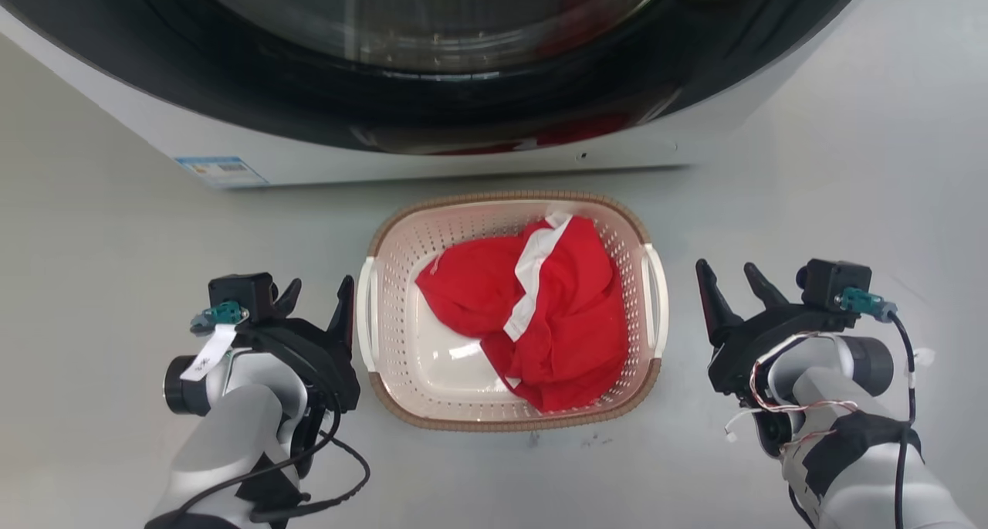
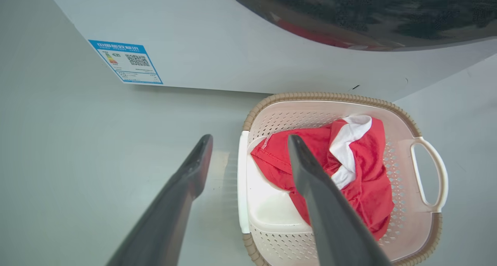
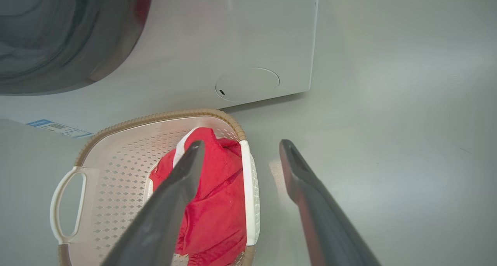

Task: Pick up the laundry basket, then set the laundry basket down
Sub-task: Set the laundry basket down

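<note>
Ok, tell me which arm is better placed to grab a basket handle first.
Probably the left: the open left gripper sits right beside the laundry basket, while the open right gripper stands farther off its side.

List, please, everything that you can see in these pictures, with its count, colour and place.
cream-pink perforated plastic laundry basket: one, brown woven-look rim, on the floor in front of the machine, between the grippers
white side handles: two, one on each short side of the basket
red crumpled garment with a white band: one, inside the basket
white front-loading washing machine: one, dark round door, behind the basket
blue-and-white label: one, on the machine's lower front corner, on the robot's left
pale grey floor: one, under everything
left gripper: one, dark, open, beside the basket's left handle
right gripper: one, dark, open, off the basket's right side, apart from it
</note>
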Controlling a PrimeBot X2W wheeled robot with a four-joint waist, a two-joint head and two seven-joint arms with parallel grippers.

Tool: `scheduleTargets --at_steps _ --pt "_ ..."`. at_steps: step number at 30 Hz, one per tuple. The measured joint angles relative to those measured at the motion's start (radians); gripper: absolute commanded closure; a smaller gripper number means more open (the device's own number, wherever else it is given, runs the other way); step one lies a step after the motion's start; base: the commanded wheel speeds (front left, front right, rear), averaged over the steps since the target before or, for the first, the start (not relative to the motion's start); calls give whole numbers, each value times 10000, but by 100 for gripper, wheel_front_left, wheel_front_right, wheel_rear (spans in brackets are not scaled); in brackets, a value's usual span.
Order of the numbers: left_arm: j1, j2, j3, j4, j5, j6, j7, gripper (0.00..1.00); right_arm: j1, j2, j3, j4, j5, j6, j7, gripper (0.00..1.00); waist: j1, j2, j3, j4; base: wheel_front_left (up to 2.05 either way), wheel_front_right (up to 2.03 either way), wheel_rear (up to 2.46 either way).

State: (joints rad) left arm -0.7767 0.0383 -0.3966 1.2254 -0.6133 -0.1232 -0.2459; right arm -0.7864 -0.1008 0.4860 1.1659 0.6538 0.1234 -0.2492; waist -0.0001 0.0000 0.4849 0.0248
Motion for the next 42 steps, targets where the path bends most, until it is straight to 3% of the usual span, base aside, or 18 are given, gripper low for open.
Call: scheduleTargets --at_steps 7,17,31,42 --pt "681 0 157 -531 2 127 -40 0 776 -13 -324 -775 -6 -59 0 0 0 -1 -1029 -22 0 0 0" --pt "1794 222 391 -2127 343 685 -40 0 1755 -397 -662 -2151 -481 -637 0 0 -1 -1 -2320 -58 0 0 0" --pt "3901 869 512 -5799 1743 1607 -40 0 3379 -1057 -836 -5156 -2094 -1687 -2 0 -1 -2 -3877 -76 0 0 0" --pt "5706 1122 681 -8414 2334 2046 -67 0 4945 -1229 -1076 -7160 -2715 -2042 -2 0 0 -2 -4598 -116 0 0 0"
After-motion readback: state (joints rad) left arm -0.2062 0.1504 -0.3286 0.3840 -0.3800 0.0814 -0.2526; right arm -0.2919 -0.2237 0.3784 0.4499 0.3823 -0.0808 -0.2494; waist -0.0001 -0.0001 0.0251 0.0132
